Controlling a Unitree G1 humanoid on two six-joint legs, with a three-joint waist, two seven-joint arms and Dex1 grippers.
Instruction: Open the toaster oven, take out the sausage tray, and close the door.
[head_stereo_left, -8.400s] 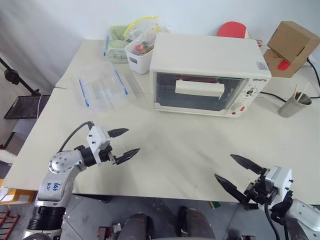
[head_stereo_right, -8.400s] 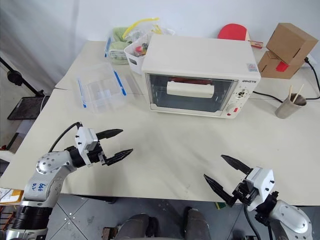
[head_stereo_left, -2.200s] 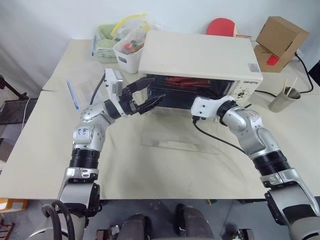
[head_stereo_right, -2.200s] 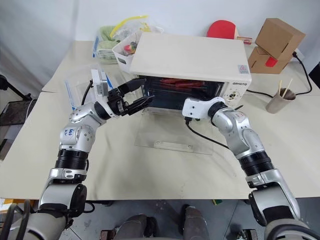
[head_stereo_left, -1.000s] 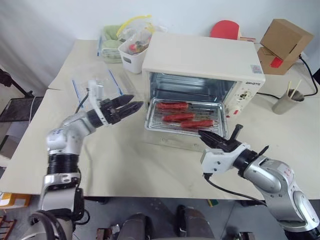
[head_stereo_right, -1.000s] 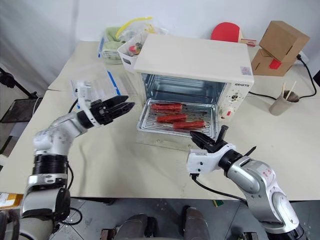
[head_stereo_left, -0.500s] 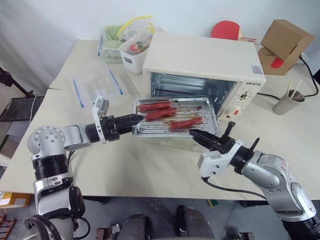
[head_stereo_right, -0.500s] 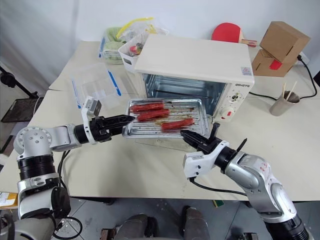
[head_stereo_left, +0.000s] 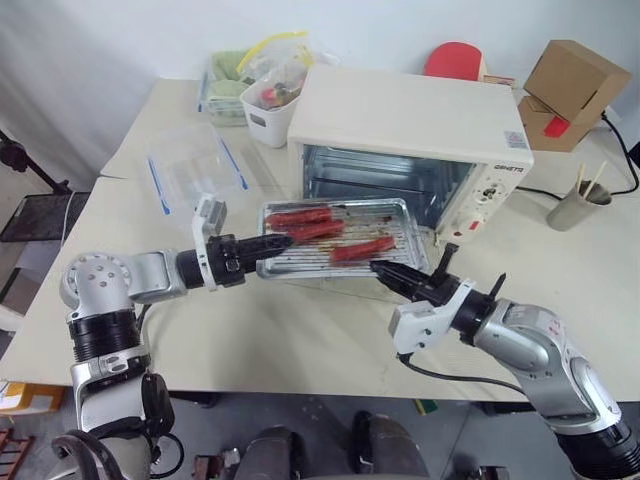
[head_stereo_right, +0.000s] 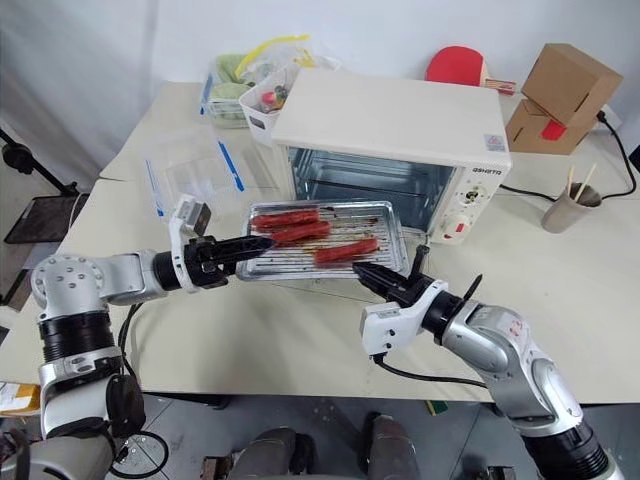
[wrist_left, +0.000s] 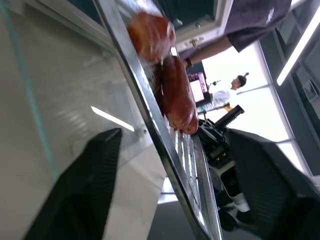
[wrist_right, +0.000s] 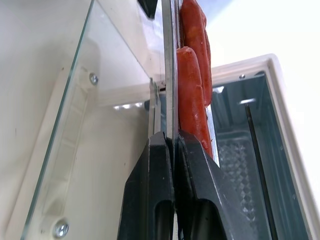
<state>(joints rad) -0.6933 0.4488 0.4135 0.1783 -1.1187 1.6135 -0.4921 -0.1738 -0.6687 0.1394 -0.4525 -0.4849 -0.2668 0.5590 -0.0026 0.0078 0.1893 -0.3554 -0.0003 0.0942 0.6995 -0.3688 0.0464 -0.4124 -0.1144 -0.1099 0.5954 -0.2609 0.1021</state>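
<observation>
The cream-white toaster oven (head_stereo_left: 410, 115) stands open, its glass door (wrist_right: 95, 130) lying flat in front of it. The shiny sausage tray (head_stereo_left: 330, 262) hangs level above the door, outside the oven, with three red sausages (head_stereo_left: 315, 231) on it. My right gripper (head_stereo_left: 385, 270) is shut on the tray's front rim near its right corner; the right wrist view shows both fingers (wrist_right: 155, 190) pinching the thin metal edge. My left gripper (head_stereo_right: 255, 244) is at the tray's left edge. In the left wrist view its fingers (wrist_left: 85, 190) stand apart on either side of the rim, with gaps.
A clear blue-edged container (head_stereo_left: 195, 172) and a white bin (head_stereo_left: 268, 105) sit left of the oven. Cardboard boxes (head_stereo_left: 570, 80) and a cup with sticks (head_stereo_left: 578, 205) are at the right. A person (wrist_left: 235, 82) stands far off in the left wrist view.
The tray has come off the oven rack and now hangs over the door. My left gripper swung in from the left to the tray's left edge, and its fingers have narrowed.
</observation>
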